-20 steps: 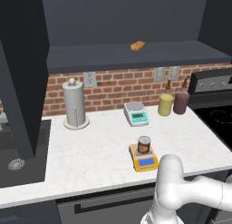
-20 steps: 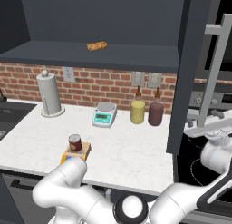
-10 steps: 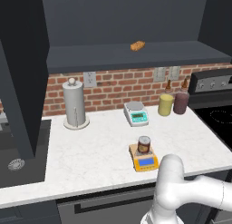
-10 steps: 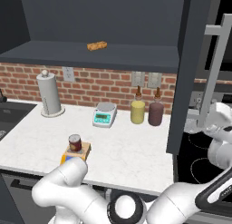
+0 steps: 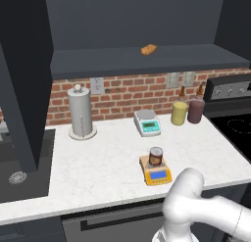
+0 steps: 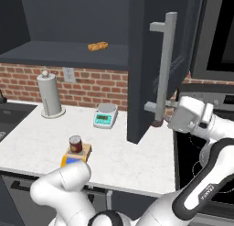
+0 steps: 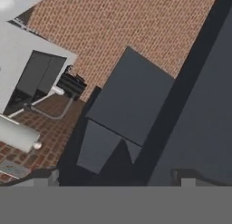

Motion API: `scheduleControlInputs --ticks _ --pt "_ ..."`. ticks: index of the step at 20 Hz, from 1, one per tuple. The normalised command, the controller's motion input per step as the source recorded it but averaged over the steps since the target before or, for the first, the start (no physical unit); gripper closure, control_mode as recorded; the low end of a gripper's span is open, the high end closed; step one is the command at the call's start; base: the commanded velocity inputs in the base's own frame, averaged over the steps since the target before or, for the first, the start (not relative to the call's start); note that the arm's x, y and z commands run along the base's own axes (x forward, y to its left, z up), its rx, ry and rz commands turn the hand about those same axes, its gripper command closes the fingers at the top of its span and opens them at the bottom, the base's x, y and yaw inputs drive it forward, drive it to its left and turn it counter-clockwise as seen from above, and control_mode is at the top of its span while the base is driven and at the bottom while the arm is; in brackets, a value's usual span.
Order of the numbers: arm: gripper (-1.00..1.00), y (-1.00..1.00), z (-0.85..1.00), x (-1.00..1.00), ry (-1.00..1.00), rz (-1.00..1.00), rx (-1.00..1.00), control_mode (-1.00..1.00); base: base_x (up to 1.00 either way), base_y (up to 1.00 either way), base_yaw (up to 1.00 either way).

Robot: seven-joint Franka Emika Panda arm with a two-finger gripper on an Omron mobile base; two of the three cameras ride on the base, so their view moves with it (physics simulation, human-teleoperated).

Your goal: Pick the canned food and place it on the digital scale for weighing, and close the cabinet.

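Canned food (image 5: 156, 156) sits on digital scale (image 5: 155, 171), well left of the gripper (image 6: 172, 121); jaws spread wide, empty, just behind cabinet (image 6: 151, 60) handle (image 6: 162, 74); pads may slip off the door edge.

A red brick backsplash (image 5: 122, 91) runs behind a white marbled counter (image 5: 103, 167), with pale outlet plates (image 5: 97, 84) set into it. A dark sink (image 5: 19, 175) sits at the counter's left end, and a black stove (image 5: 233, 126) with a knobbed back panel stands at the right (its cooktop rings barely show). Above hangs dark cabinetry. The light is even and soft, throwing faint shadows on the counter.
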Motion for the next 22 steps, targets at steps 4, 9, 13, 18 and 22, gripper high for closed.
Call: scheduleControlInputs --ticks 4,9,13,18,22 --pt "-1.0 1.0 0.0 0.0 0.03 -0.47 -0.05 -1.0 0.0 0.0 0.0" --pt "-1.0 1.0 0.0 0.1 0.0 -0.49 -0.04 -1.0 0.0 0.0 0.0" --pt "-1.0 0.99 0.0 0.58 0.05 -0.46 -0.1 -1.0 0.0 0.0 0.0" --pt "-1.0 0.75 0.0 0.77 0.11 -0.43 -0.08 -1.0 0.0 0.0 0.0" --pt "-1.0 0.27 0.09 0.85 0.19 -0.33 -0.01 -1.0 0.0 0.0 0.0"
